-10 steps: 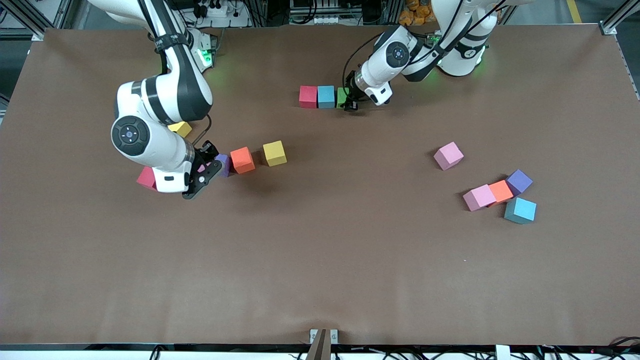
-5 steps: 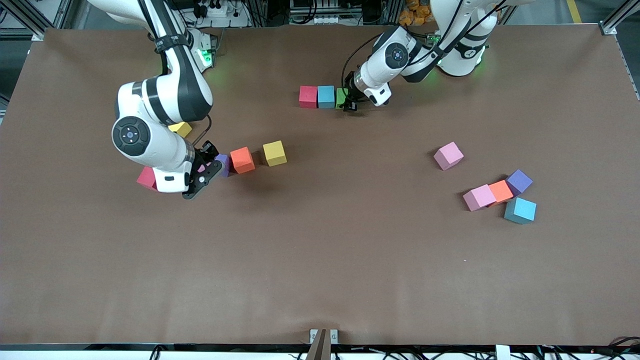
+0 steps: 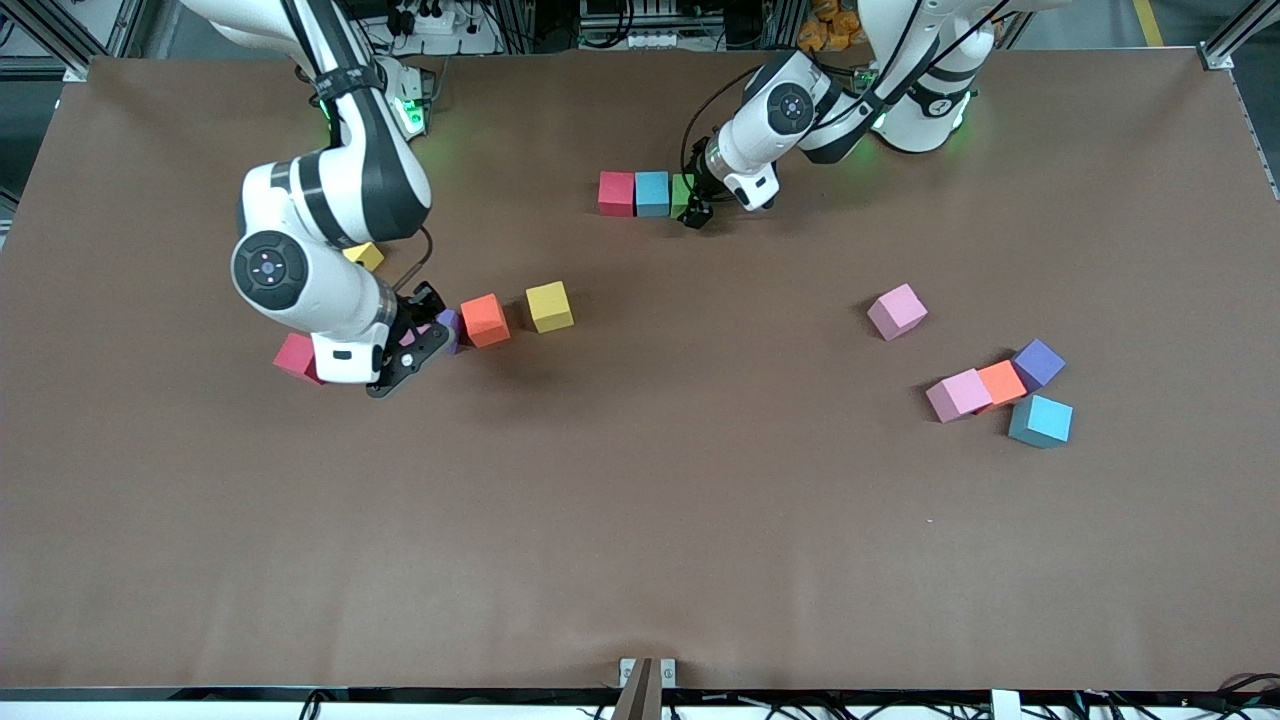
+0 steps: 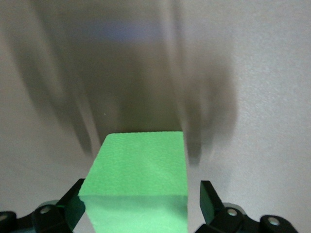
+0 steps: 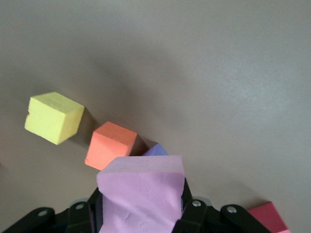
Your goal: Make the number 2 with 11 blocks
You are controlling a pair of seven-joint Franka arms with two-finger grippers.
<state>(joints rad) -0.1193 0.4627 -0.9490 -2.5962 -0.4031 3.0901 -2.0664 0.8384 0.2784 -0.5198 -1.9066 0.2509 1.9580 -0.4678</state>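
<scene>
Row of three blocks under my watch: red block, light blue block and green block touch in a line near the robots' bases. My left gripper straddles the green block, jaws apart, a gap showing only at the right finger. My right gripper is clamped on a pink block above the purple block, beside the orange block and yellow block.

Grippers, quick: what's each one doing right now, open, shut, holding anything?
Left gripper: open around the green block at the row's end, only the right finger clear of it.
Right gripper: shut on a pink block, above the purple block.
</scene>
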